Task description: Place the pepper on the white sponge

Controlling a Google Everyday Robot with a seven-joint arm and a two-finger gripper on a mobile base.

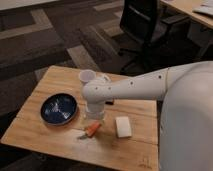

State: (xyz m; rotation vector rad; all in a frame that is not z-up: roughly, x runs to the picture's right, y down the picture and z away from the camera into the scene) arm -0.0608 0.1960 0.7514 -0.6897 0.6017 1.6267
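Note:
The pepper (91, 130) is a slim orange-red piece lying on the wooden table (45, 132), its tip pointing to the front left. The white sponge (123, 126) lies flat on the table just right of it, a short gap between them. My gripper (94, 118) hangs from the white arm right over the pepper's upper end; it is open and does not touch the pepper yet.
A blue bowl (59, 108) sits on the left of the table. A white cup (87, 76) stands at the back, behind the arm. A small dark thing (109, 101) peeks out behind the wrist. A black office chair (142, 27) stands beyond the table.

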